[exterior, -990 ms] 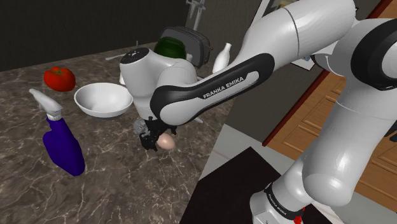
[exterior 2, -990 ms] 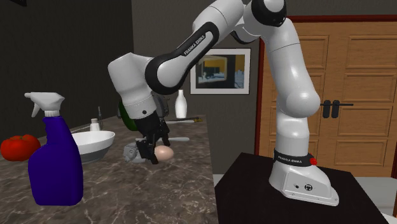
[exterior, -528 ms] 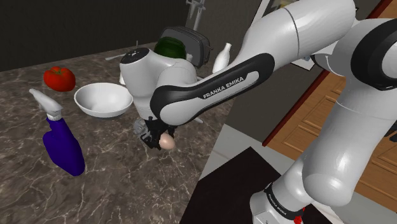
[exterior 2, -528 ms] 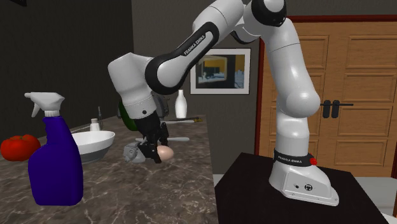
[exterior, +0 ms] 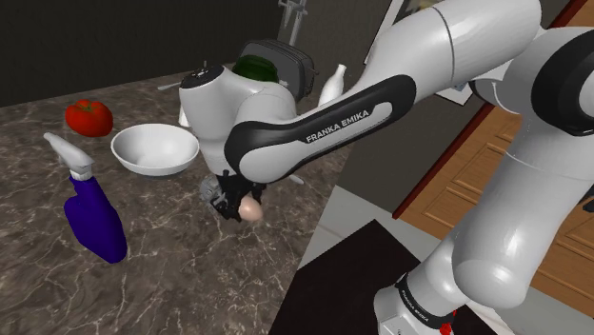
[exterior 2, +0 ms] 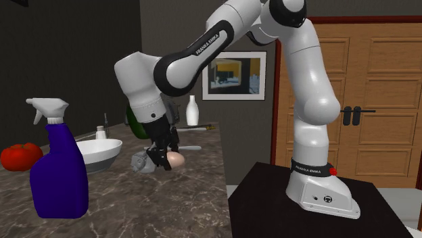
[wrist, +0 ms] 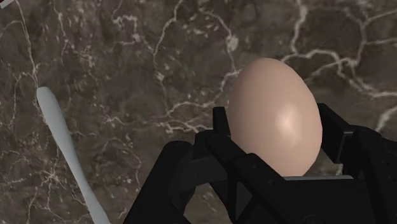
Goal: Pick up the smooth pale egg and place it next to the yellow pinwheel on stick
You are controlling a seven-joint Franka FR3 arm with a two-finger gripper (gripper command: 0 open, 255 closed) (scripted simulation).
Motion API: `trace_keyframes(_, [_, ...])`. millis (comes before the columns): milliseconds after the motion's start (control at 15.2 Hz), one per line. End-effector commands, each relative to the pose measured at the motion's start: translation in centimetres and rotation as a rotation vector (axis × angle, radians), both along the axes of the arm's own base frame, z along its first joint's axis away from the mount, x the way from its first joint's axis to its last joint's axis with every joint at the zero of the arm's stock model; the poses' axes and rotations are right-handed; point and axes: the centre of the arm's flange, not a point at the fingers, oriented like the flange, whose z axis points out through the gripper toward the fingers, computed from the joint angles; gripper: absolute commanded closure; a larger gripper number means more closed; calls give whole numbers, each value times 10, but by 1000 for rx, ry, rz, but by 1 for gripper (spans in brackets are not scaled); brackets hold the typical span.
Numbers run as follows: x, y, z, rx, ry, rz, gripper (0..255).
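Observation:
My black gripper [exterior: 238, 207] [exterior 2: 164, 157] points down at the dark marble counter [exterior: 171, 276] and is shut on a smooth pale egg [exterior: 251, 211] [exterior 2: 176, 159]. In the wrist view the egg [wrist: 275, 114] sits clasped between both fingers [wrist: 219, 137], with the gripper [wrist: 275, 143] right over the marble. Whether the egg still touches the counter I cannot tell. A crumpled grey object lies just beside the hand, and a thin pale utensil [wrist: 60, 140] [exterior 2: 190, 147] rests flat on the counter.
A white bowl [exterior: 155, 149], a red tomato [exterior: 89, 116] and a blue spray bottle [exterior: 93, 221] stand toward the shoulder view's left. A dark appliance [exterior: 286, 65], a green object [exterior: 253, 68] and a white vase [exterior: 331, 86] stand behind the arm. The counter edge [exterior: 314, 228] drops off near the egg.
The fingers have closed on the egg. Since then the hand and egg have risen very slightly, and the forearm has shifted a little.

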Motion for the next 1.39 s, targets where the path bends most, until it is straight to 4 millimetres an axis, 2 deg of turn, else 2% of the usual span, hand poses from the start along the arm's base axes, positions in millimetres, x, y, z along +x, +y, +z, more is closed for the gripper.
trace_keyframes(0, [0, 0, 10, 0, 0, 0, 255])
trace_keyframes(1320, [0, 0, 114, 0, 0, 0, 255])
